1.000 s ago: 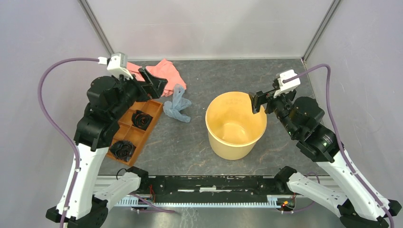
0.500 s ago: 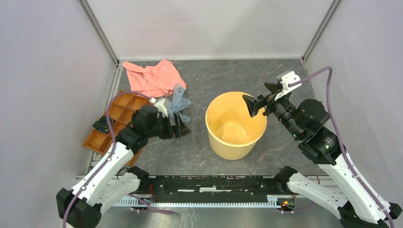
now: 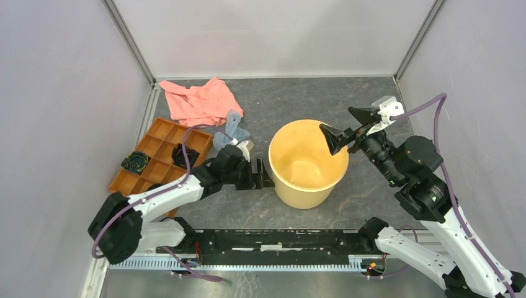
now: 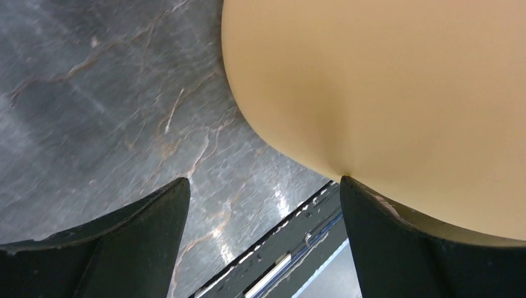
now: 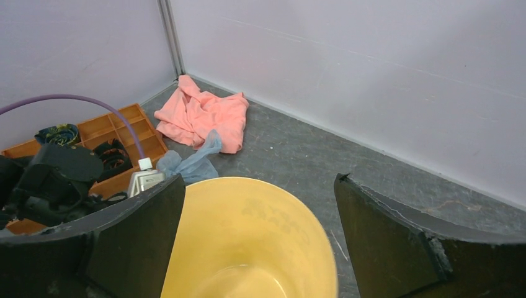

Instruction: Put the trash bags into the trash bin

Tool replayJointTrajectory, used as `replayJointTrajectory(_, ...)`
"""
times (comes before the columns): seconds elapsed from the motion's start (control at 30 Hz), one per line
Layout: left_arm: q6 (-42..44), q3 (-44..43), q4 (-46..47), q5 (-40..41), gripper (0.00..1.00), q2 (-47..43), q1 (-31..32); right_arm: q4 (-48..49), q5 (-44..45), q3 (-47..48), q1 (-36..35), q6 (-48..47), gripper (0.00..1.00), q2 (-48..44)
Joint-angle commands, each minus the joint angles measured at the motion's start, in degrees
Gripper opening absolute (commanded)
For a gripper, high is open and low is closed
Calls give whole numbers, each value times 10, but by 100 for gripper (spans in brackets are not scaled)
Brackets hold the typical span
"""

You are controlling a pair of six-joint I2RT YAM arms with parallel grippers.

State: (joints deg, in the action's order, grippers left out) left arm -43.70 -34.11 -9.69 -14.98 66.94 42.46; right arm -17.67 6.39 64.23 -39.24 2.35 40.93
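Claws agape, empty: right claw (image 3: 335,119) over trash bin (image 3: 307,194), left claw (image 4: 265,180) beside its wall, trash bags (image 3: 232,129) behind: retreat, pinch film.

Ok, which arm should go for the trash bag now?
Left. The trash bag lies left of the trash bin, close to the open left gripper, which is low at the bin wall. The right gripper hovers open over the opposite rim.

The left arm lies low, reaching to mid-frame, left gripper (image 3: 264,174) spread wide; right gripper (image 3: 345,126) hangs centre-right, spread too.
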Motion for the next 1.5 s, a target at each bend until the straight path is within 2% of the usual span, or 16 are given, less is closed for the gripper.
replayJointTrajectory(0.0, -51, -55, 139, 3, 96, 57, 18, 19, -9, -5, 2, 6, 98, -8)
replayJointTrajectory(0.2, -48, -138, 161, 11, 96, 148, 50, 21, -10, -5, 2, 7, 98, -14)
replayJointTrajectory(0.3, -14, -148, 116, 58, 98, 134, 49, 17, -15, 0, 2, 7, 98, -13)
replayJointTrajectory(0.4, 47, -156, 6, 129, 100, 97, 35, 11, -16, -1, 2, 3, 98, -15)
replayJointTrajectory(0.53, 106, -171, -105, 199, 100, 48, -38, 14, -14, -10, 2, -9, 98, -17)
replayJointTrajectory(0.67, 149, -217, -142, 192, 100, 47, -161, 19, -22, -12, 2, -19, 98, -11)
replayJointTrajectory(0.77, 163, -286, -136, 172, 100, 110, -217, 25, -27, -16, 2, -19, 98, -7)
replayJointTrajectory(0.9, 179, -411, -147, 173, 100, 239, -234, 34, -29, -32, 2, -33, 98, -10)
replayJointTrajectory(1.1, 218, -576, -183, 264, 99, 401, -234, 31, -32, -57, 2, -42, 98, -15)
replayJointTrajectory(1.2, 230, -614, -212, 288, 94, 453, -234, 25, -34, -58, 2, -50, 98, -11)
replayJointTrajectory(1.3, 226, -596, -200, 287, 88, 464, -234, 17, -27, -59, 1, -60, 98, -3)
replayJointTrajectory(1.37, 225, -590, -194, 264, 76, 469, -234, 16, -28, -60, 2, -67, 98, 7)
replayJointTrajectory(1.47, 221, -580, -194, 233, 52, 464, -234, 1, -38, -45, 1, -71, 98, 28)
